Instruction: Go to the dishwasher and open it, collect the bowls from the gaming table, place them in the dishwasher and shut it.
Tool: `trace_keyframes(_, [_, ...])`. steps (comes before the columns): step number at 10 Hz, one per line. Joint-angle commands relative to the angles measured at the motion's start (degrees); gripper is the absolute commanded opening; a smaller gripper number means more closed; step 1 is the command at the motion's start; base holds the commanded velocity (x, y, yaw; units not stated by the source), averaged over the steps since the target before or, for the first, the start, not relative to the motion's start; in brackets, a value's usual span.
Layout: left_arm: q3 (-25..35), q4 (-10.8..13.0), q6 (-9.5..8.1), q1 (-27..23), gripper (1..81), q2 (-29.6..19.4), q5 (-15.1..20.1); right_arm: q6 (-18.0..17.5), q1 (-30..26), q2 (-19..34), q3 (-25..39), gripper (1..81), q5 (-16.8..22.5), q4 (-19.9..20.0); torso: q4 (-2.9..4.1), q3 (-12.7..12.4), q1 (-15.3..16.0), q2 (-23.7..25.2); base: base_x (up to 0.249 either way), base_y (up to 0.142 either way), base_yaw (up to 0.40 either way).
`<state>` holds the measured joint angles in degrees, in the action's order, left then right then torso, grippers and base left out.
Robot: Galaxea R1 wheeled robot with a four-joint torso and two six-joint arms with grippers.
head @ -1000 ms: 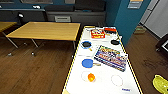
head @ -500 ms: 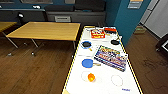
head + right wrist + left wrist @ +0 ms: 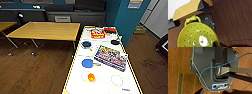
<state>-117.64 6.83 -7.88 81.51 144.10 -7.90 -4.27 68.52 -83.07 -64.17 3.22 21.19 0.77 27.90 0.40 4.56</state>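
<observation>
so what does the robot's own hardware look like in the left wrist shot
A wide dark grey plate with a round fitting at one corner, a grey jointed bar running beside it, and a thin blue cable looping across to a small pale connector.

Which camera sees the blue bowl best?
The head view: the blue bowl lies whole on the gaming table, left of the game box. The left wrist view shows robot parts and floor, the right wrist view a yellow-green colander and the table's corner, neither the blue bowl.
</observation>
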Motion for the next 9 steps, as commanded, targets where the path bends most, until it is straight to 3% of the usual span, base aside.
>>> trace_keyframes(1, [14.95, -0.41, -2.23, -0.24, 81.1, -15.56, -1.32, 3.65, 15.89, -6.34, -0.51, 1.0, -22.28, -4.12, 0.0, 0.0, 0.0, 0.0, 0.0, 0.0, 0.0])
trace_keyframes(3, [22.1, -0.41, -3.02, -1.73, 81.1, -22.54, -1.59, 3.65, 19.24, -10.66, 0.2, 1.0, -25.28, -6.77, 0.0, 0.0, 0.0, 0.0, 0.0, 0.0, 0.0])
trace_keyframes(4, [26.76, -0.41, -5.13, -3.31, 81.1, -26.23, -1.94, 3.74, 19.77, -12.94, -0.24, 1.0, -25.63, -7.48, 0.0, 0.0, 0.0, 0.0, 0.0, 0.0, 0.0])
trace_keyframes(6, [36.22, -0.41, -9.94, -8.57, 81.1, -33.41, -1.94, 3.92, 21.0, -16.53, -0.41, 1.0, -25.89, -8.27, 0.0, 0.0, 0.0, 0.0, 0.0, 0.0, 0.0])
trace_keyframes(8, [45.54, -0.23, -17.49, -16.65, 81.1, -40.79, -1.86, 3.83, 21.0, -19.71, -1.47, 1.0, -27.83, -8.27, 0.0, 0.0, 0.0, 0.0, 0.0, 0.0, 0.0])
trace_keyframes(9, [48.01, -0.23, -19.53, -20.52, 81.1, -43.08, -1.43, 3.83, 20.83, -21.02, -2.61, 1.0, -28.27, -8.0, 0.0, 0.0, 0.0, 0.0, 0.0, 0.0, 0.0])
